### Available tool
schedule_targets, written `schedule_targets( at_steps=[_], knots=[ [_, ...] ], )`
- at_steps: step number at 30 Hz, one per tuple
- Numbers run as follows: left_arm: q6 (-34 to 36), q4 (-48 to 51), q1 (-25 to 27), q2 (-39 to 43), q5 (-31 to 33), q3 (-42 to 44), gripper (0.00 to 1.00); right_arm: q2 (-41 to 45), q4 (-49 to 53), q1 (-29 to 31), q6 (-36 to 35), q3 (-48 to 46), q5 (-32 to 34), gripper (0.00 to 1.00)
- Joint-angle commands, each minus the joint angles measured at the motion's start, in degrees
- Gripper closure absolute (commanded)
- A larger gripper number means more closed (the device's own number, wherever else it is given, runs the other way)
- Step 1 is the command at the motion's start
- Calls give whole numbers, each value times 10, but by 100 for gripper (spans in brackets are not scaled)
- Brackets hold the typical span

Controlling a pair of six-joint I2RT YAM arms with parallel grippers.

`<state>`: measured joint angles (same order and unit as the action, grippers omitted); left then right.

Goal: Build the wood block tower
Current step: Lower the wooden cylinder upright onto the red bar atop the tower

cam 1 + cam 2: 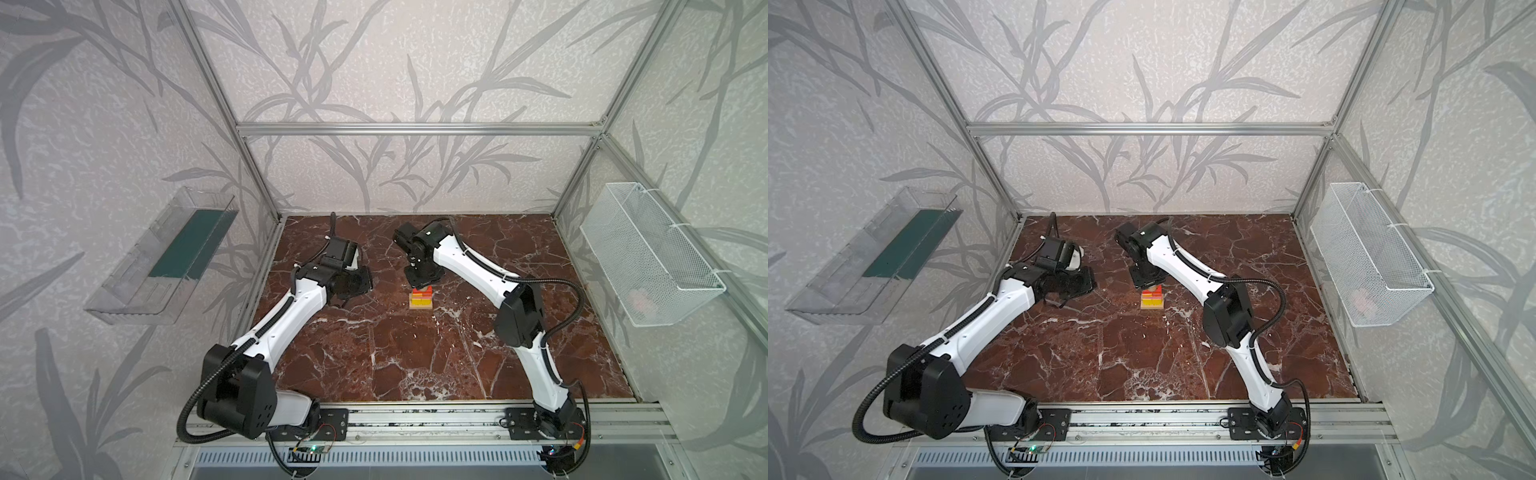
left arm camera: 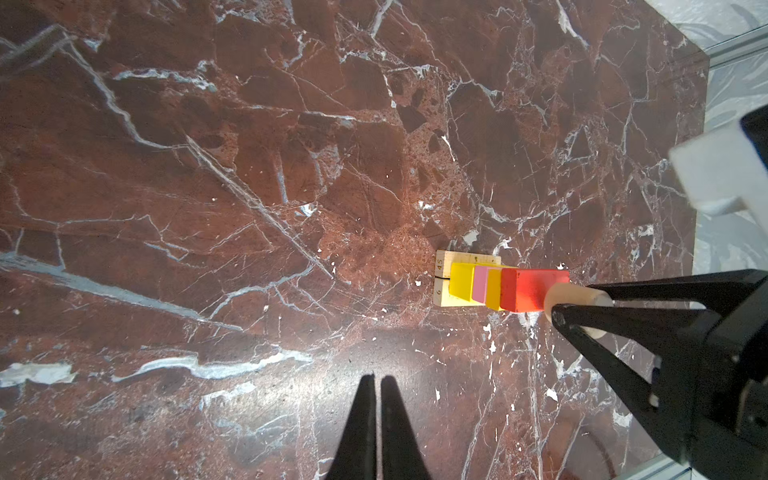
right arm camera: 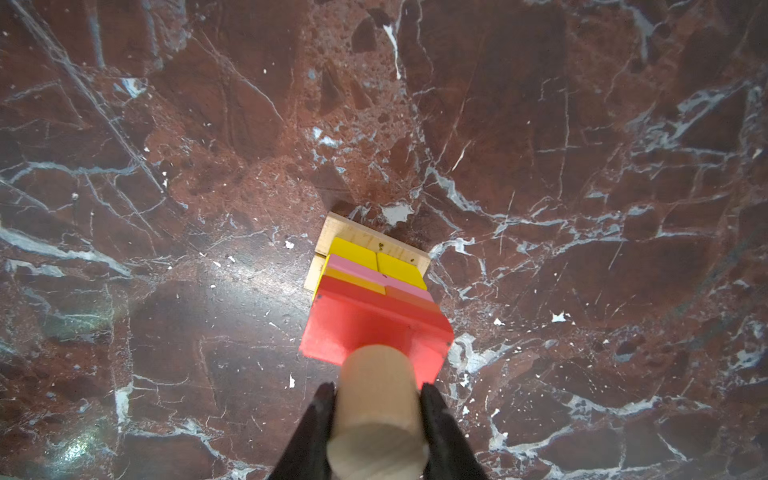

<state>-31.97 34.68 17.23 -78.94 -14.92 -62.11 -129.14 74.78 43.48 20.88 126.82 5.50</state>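
Where the red-brown marble worktop [image 1: 415, 353] shows its white veins, the tower [image 1: 420, 300] stands close to the middle, a small, square-edged stack in both top views [image 1: 1152, 300].

Its base is two plain tan planks [image 3: 361, 230] lying side by side, with bare wood grain and pencilled numbers on the end faces. On them sit two glossy yellow cubes [image 3: 353, 249], then a slim pink brick [image 3: 357, 268], and on it a layer of an orange cube [image 3: 353, 282] and an orange-red cube [image 3: 411, 297]. A broad red brick [image 3: 374, 328], painted smooth, lies flat across that layer.

The right pincer [image 3: 376, 388] hangs straight over the stack, and its arm reaches in from about 4 o'clock. Its black tapered fingers are partly closed on the round sides of a tan cylinder [image 3: 376, 415] of unpainted matte wood. The cylinder stands upright, and its lower end appears to meet the red brick's top face (the left wrist view [image 2: 565, 293] shows no gap).

The left pincer [image 2: 378, 379] is off at roughly 9 o'clock of the tower, well apart from it. Its two pointed fingers are pressed together with only a thin slit between them, and it grips nothing.
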Motion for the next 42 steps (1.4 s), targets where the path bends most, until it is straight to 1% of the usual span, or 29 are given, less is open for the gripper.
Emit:
schedule_targets(
  at_steps=[1, 13, 41, 42],
  knots=[
    [-2, -3, -3, -3, -2, 3, 94, -9, 13, -3, -7, 20, 1, 97],
    [-5, -12, -3, -5, -20, 3, 94, -12, 15, -6, -6, 23, 1, 97],
    [-4, -17, -3, -7, -27, 2, 94, -22, 14, -9, -2, 25, -9, 95],
    [-5, -16, -3, -7, -27, 3, 94, -22, 14, -8, -2, 25, -9, 94]
  ],
)
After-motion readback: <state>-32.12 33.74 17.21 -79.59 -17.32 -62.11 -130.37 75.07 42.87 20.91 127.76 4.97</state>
